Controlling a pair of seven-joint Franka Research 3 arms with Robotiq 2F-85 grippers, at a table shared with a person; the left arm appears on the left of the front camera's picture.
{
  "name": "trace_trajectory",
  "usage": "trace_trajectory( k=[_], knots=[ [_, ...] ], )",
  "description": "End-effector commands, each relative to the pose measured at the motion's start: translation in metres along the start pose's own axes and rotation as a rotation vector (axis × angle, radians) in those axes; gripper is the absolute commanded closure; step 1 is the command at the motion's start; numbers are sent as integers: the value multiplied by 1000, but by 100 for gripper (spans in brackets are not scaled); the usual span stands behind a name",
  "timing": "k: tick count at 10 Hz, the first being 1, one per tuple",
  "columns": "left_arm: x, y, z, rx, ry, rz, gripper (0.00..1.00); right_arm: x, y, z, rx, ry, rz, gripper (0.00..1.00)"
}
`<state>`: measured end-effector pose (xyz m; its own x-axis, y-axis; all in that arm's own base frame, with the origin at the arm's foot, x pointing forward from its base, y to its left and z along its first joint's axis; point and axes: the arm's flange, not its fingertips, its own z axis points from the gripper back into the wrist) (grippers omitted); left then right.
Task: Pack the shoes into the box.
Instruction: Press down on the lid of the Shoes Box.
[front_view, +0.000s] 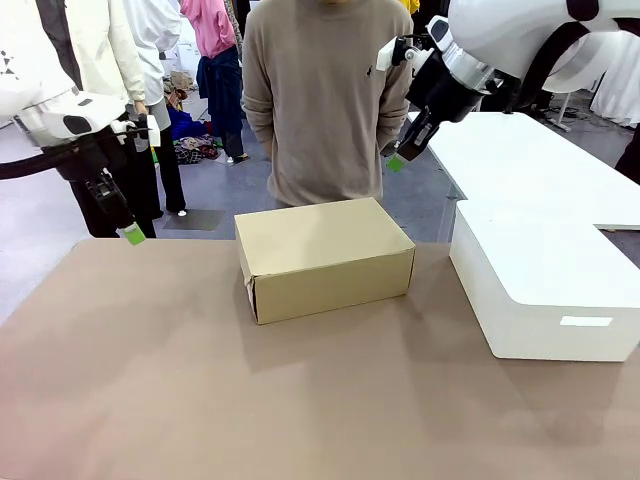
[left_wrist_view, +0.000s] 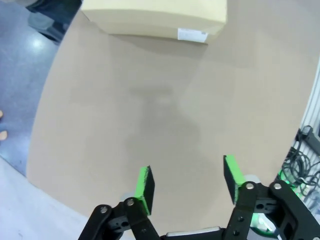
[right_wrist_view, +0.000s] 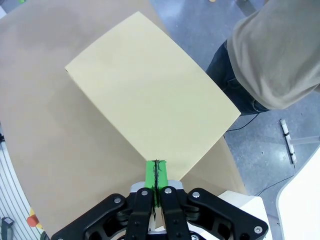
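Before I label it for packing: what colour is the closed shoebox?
Plain light brown cardboard box, with a small white label on one end; clearest in the front view.

The box (front_view: 325, 258) sat with its lid down, so whatever was inside it could not be seen. In the left wrist view its far end was cut off at the 12 o'clock edge, and the print on its white label (left_wrist_view: 192, 34) was too small to read. The white box (front_view: 545, 290) ran off the front view at 3 o'clock. The person (front_view: 325, 100) was cut off at 12 o'clock there, hands out of sight behind the back. The left gripper (front_view: 133, 234) in the front view was too small to tell how its fingers stood.
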<state>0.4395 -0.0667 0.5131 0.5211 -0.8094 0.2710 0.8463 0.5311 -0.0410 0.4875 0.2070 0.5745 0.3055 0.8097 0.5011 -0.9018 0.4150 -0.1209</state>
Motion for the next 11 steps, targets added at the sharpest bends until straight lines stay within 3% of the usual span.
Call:
trace_trajectory(
  k=[1, 4, 5, 11],
  knots=[
    [1, 1, 9, 25, 43, 6, 0, -7, 3, 0, 9, -10, 5, 100],
    [-4, -6, 20, -30, 122, -40, 0, 10, -1, -10, 14, 16, -3, 100],
    [0, 0, 8, 4, 53, -27, 0, 20, -4, -18, 16, 16, -5, 100],
    [0, 0, 8, 4, 53, -27, 0, 67, -24, -110, 29, 100, 19, 100]
  ],
)
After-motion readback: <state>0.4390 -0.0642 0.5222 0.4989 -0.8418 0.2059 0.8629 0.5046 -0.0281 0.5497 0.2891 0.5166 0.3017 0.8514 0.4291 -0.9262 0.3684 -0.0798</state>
